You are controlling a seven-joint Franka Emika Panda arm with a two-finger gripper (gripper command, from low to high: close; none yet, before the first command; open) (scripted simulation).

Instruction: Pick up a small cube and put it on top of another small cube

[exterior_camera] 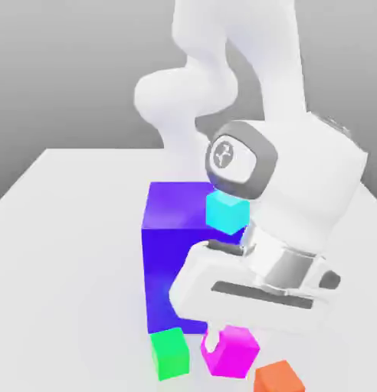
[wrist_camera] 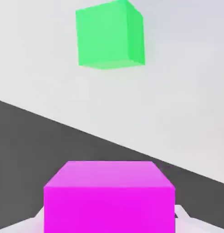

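1. Exterior view: you see the gripper (exterior_camera: 222, 337) low over the table (exterior_camera: 61, 230), jaws shut as far as the magenta cube (exterior_camera: 231, 351) lets them, the cube pinched between the fingers. Held, so you can carry it to the stack target.
2. Same view, landmark = green cube (exterior_camera: 170, 354): magenta cube sits just beside it, toward the exterior view's right, not yet above it. Whether it's clear of the table, can't tell.
3. Same view, non-task items rel. to green cube: big blue-purple block (exterior_camera: 168, 260) directly behind; cyan cube (exterior_camera: 226, 212) up on that block; orange cube (exterior_camera: 278, 377) past the magenta one, further right.
4. Hand view: magenta cube (wrist_camera: 109, 198) sits close to the lens, a pale finger (wrist_camera: 189, 218) at its side; green cube (wrist_camera: 110, 35) ahead on the table, well apart in frame.
5. Judgement: transfer phase. You'll likely need lift first, then sideways shift, since both cubes look about level.
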